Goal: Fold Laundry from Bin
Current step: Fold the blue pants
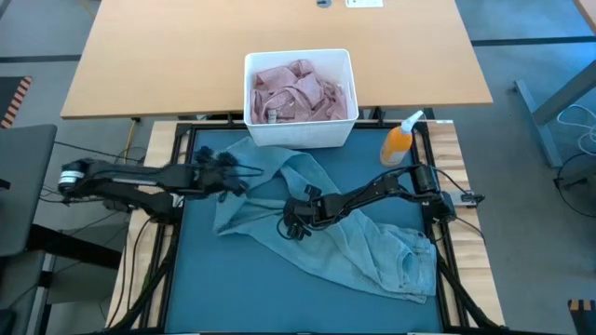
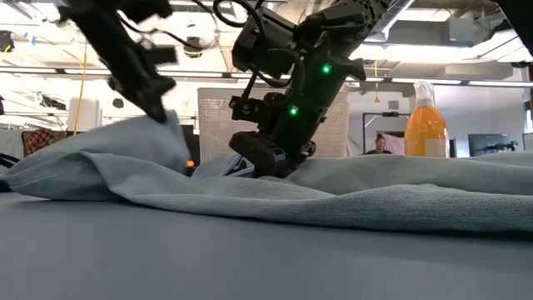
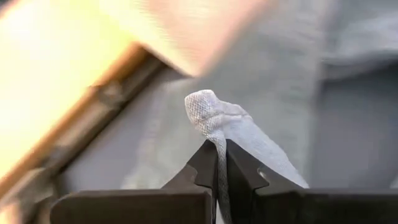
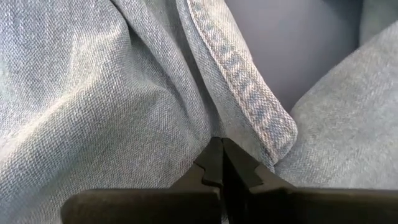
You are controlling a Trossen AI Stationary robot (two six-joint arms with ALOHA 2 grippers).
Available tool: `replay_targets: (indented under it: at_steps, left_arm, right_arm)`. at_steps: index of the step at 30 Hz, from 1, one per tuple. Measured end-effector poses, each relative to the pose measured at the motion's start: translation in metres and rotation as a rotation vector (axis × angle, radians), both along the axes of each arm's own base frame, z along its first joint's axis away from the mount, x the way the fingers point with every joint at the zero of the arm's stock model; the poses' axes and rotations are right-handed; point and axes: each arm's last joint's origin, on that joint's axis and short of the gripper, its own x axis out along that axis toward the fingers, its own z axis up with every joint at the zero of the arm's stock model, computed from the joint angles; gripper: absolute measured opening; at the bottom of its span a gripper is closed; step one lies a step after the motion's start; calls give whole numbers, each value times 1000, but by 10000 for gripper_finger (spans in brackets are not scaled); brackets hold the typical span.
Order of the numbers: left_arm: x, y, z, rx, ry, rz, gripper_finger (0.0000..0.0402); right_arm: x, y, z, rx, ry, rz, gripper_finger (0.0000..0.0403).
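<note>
Light blue jeans (image 1: 372, 247) lie spread and rumpled on the teal mat (image 1: 270, 288). Their waist is at the near right and one leg runs toward the far left. My left gripper (image 1: 233, 175) is at that leg's left edge, shut on a ridge of denim raised off the mat (image 2: 158, 125). My right gripper (image 1: 296, 221) is down on the middle of the jeans, shut, beside a stitched hem (image 4: 249, 93). The white bin (image 1: 298, 54) stands past the mat's far edge with a dusty pink shirt (image 1: 298, 91) inside. My left gripper pinches a thin fold of the leg's left edge (image 3: 219, 163) between its two fingers; a small rounded tip of cloth (image 3: 202, 106) sticks out past them. The fingers slant down from the table's left. The fold is lifted into a peak; the rest lies on the mat. My right gripper has its shut fingertips (image 4: 211, 155) on the denim next to the stitched hem's end (image 4: 273, 134), slanting down from the table's right. Creases run in toward the tips. The fingers themselves hide how much cloth is between them. The jeans lie on the mat here.
An orange spray bottle (image 1: 399, 141) stands at the mat's far right corner, near the right arm. A light wooden table (image 1: 168, 65) lies beyond the bin. Bare mat shows along the near left (image 1: 242, 298).
</note>
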Motion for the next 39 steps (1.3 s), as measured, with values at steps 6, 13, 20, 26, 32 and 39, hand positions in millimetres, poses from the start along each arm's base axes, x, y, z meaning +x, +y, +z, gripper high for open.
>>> replay_targets:
  at_steps: [6,13,20,26,32,39]
  left_arm:
    - [-53,-13,33,182,-204,170,1]
    - [-78,-13,45,290,-204,196,1]
    - [-90,-7,39,328,-86,264,0]
    - [-90,0,38,310,-68,310,0]
    - [-91,6,37,305,-48,358,0]
    - [-93,12,37,302,-40,410,0]
  right_arm:
    - [-8,-9,-3,-10,75,-74,21]
    - [-20,-13,-5,-77,153,-184,21]
    - [-23,1,0,-140,161,-132,21]
    - [-23,22,40,-136,24,10,21]
    - [-14,51,84,-146,-250,173,21]
    - [14,72,28,-10,-294,349,21]
